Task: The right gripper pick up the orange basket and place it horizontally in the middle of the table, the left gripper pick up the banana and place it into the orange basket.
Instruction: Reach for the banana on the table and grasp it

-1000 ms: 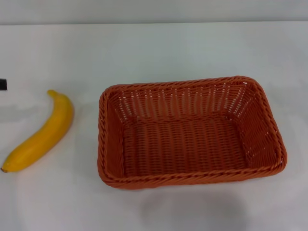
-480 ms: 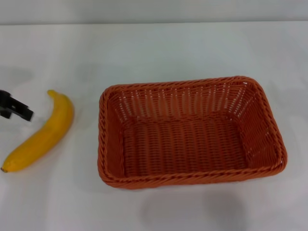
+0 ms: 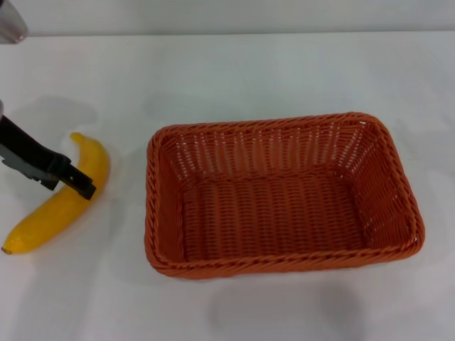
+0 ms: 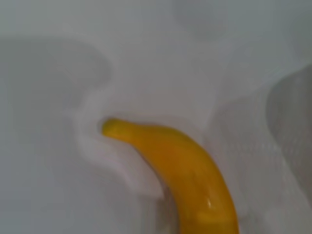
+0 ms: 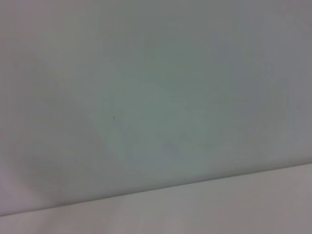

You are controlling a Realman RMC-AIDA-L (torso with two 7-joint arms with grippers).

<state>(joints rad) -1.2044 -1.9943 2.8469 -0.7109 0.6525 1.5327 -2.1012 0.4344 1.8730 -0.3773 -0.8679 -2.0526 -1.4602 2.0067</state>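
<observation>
The orange basket (image 3: 274,207) lies lengthwise across the middle of the white table (image 3: 249,71), upright and empty. To its left lies the yellow banana (image 3: 46,219), slanting from its upper end near the basket's far corner down toward the left edge. My left gripper (image 3: 79,185) reaches in from the left, black, and hangs over the banana's middle. The left wrist view shows the banana (image 4: 187,178) close below, curving away to its tapered end. My right gripper is out of view; its wrist view shows only plain pale surface.
A bare strip of table separates the banana from the basket's left rim (image 3: 151,206). Plain white tabletop surrounds the basket in front, behind and to the right. The table's far edge (image 3: 227,33) meets a grey wall.
My left gripper has come in from the left edge and moved right, from beside the banana to over its middle. Banana and basket have not moved.
</observation>
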